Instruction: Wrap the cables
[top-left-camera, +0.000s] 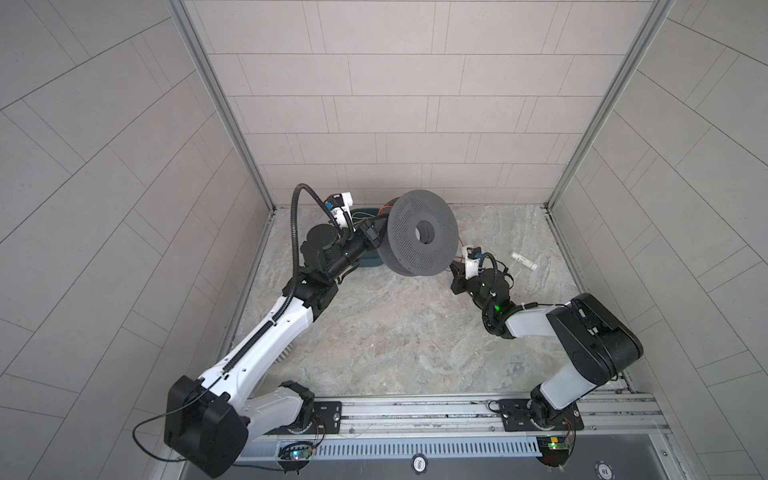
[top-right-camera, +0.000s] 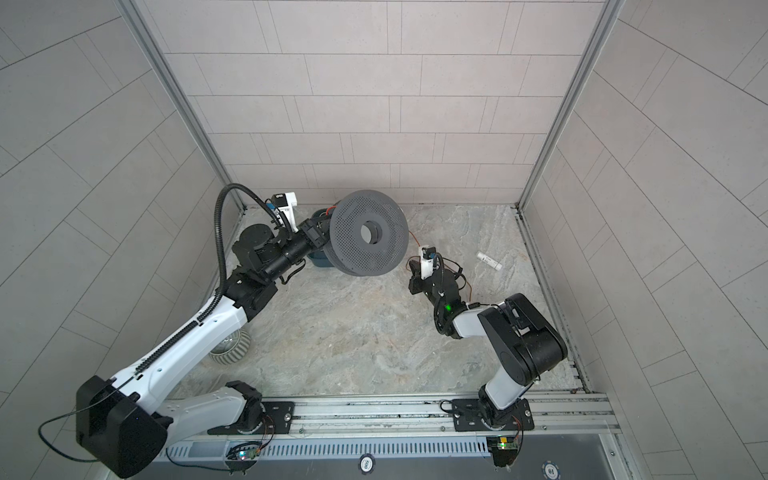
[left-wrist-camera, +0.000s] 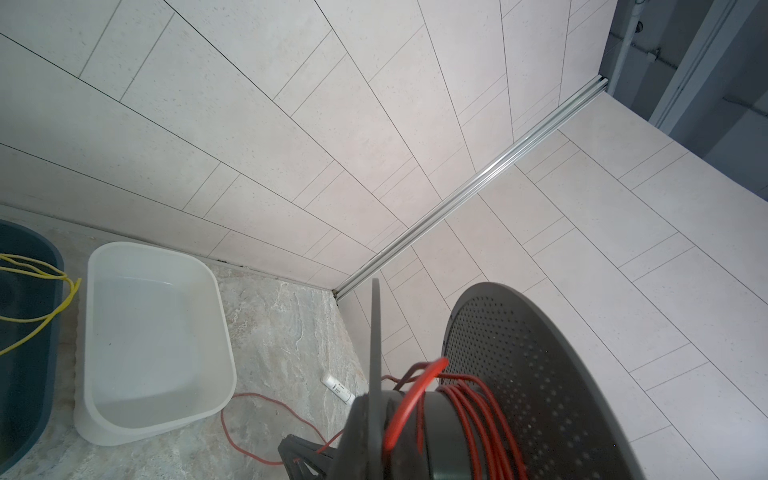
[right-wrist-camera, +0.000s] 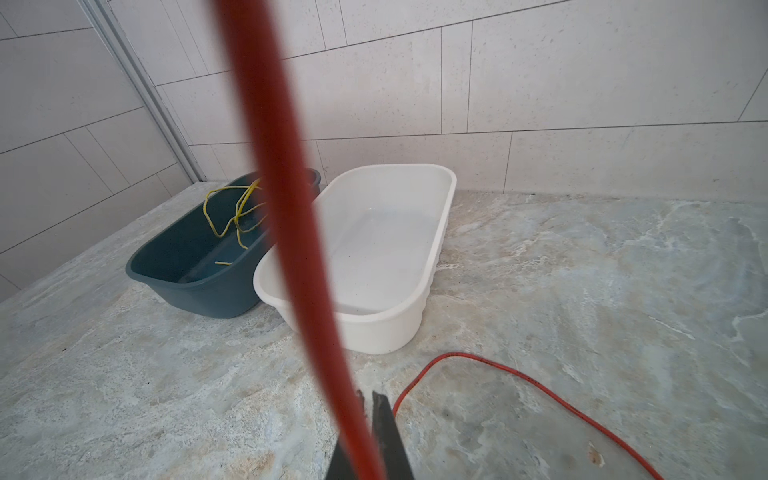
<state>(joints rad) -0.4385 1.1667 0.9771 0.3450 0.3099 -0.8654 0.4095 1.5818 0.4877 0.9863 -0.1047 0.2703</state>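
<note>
The left claw (top-left-camera: 376, 233) is pressed together on one rim of a grey spool (top-left-camera: 419, 237), holding it tilted in the air above the table (top-left-camera: 395, 332). The red cable (left-wrist-camera: 457, 399) is partly wound around the spool's core. From there it runs down to the right claw (right-wrist-camera: 365, 411), which pinches it low over the table, and a loose loop of it lies on the table near a white tub (right-wrist-camera: 415, 328). Just beside that, a blue tub (right-wrist-camera: 187, 291) holds a yellow wire (right-wrist-camera: 237, 212).
</note>
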